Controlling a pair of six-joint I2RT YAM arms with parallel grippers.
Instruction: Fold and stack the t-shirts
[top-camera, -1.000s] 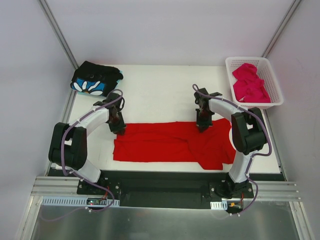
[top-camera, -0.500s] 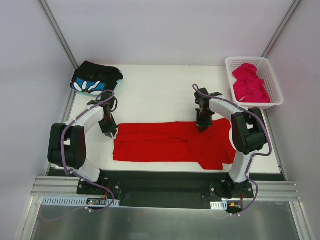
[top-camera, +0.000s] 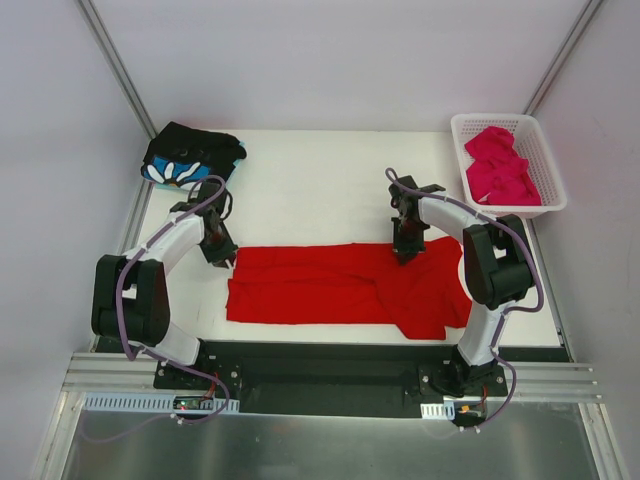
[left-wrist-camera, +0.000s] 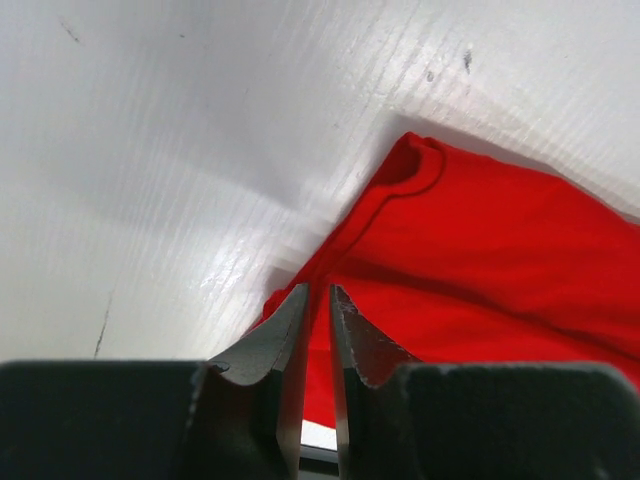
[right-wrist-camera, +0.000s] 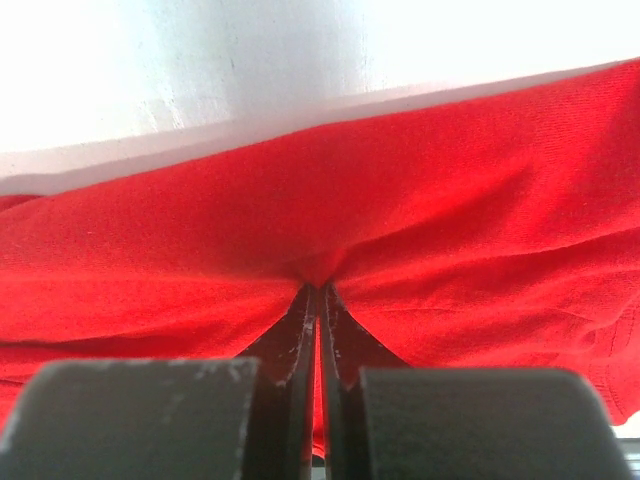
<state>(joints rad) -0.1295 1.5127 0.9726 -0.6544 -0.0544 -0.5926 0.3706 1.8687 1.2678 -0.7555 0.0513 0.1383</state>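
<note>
Your right hand (right-wrist-camera: 318, 289): pinched closed on the red t-shirt (top-camera: 320, 285), upper edge, frame centre-right. Your left hand (left-wrist-camera: 317, 291): jaws a slit apart at its left corner, no grip seen.

2 arms reach forward, wrists pointing down. Left gripper (top-camera: 222, 256) jaws a slit apart; right gripper (top-camera: 403, 252) pinches red shirt (top-camera: 320, 287).

The red shirt (top-camera: 345, 288) lies flat in a long band across the near part of the surface (top-camera: 320, 190). The pink shirt (top-camera: 500, 165) is crumpled in the basket (top-camera: 556, 190). The black flower-print shirt (top-camera: 190, 160) lies folded at the far left corner.
</note>
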